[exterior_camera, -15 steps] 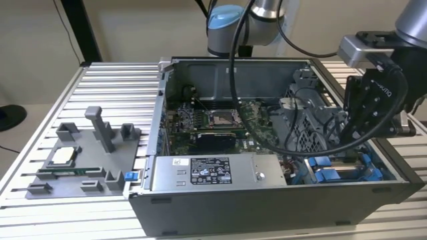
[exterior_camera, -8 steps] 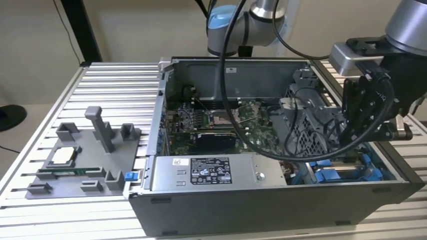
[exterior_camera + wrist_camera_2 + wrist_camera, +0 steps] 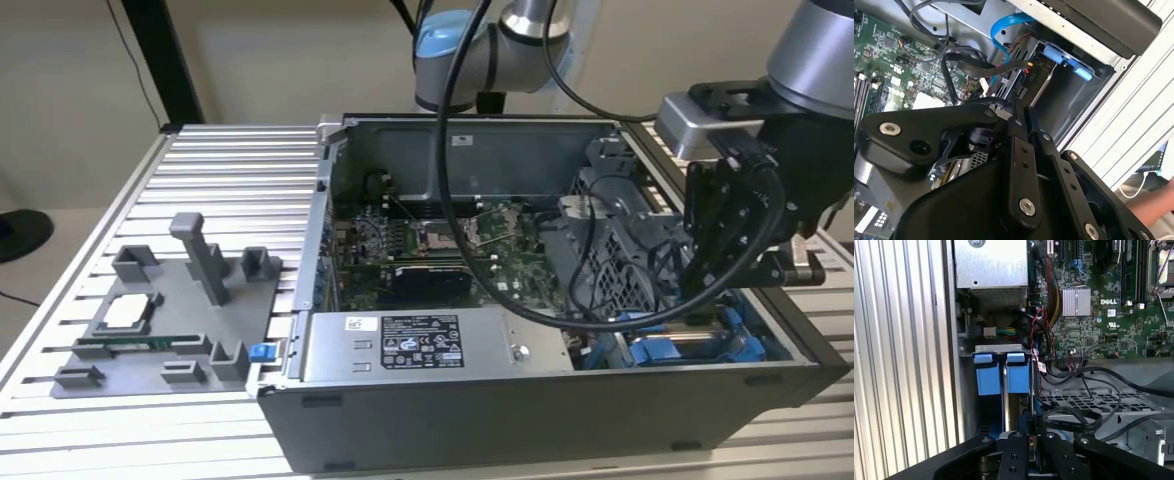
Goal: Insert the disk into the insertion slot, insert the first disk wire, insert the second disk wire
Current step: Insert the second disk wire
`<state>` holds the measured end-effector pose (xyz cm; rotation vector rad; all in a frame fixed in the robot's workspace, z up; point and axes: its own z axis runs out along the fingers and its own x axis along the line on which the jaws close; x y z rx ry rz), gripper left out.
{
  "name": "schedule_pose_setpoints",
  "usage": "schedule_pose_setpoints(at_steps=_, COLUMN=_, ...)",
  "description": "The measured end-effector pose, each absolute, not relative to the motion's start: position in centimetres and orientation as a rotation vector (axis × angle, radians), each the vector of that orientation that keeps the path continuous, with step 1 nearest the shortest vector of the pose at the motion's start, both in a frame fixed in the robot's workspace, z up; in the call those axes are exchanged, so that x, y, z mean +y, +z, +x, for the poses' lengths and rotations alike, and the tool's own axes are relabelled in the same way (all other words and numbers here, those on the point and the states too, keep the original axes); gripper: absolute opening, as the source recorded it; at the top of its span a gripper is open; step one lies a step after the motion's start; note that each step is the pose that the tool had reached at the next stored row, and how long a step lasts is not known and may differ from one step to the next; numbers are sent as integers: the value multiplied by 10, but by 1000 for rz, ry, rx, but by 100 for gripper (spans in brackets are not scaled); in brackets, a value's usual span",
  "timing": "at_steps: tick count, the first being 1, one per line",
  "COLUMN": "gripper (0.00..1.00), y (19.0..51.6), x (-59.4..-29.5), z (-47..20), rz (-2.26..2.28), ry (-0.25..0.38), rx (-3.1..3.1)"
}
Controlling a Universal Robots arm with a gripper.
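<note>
Disk (image 3: 1016,410) sits on edge in insertion slot (image 3: 999,375), blue carrier tabs up, at case's near corner on exterior view's right. Slot walled tight: case wall one side, grey drive cage (image 3: 1094,405) other, black cables (image 3: 1074,375) crowding over. Gripper (image 3: 1030,437) low over disk, fingers together; what they pinch hidden behind linkage. Disk label not visible.

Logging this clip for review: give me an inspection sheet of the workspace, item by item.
Surface: ribbed metal table.
Job's things: insertion slot with blue clips, inside the open computer case; disk cannot be told apart.
Clutter: grey fixture tray on the exterior view's left.
Grippers: gripper lowered into the case beside the slot.
Cables: black cables over the motherboard and a blue cable beside the slot.
Surroundings: a hand at the table edge.
</note>
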<state>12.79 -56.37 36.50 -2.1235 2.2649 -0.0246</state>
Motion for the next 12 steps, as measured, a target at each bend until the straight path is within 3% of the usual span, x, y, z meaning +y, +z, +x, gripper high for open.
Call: schedule_pose_setpoints(at_steps=12, gripper=0, y=362, x=-566, z=128, rz=-2144, ry=-25, rx=2244)
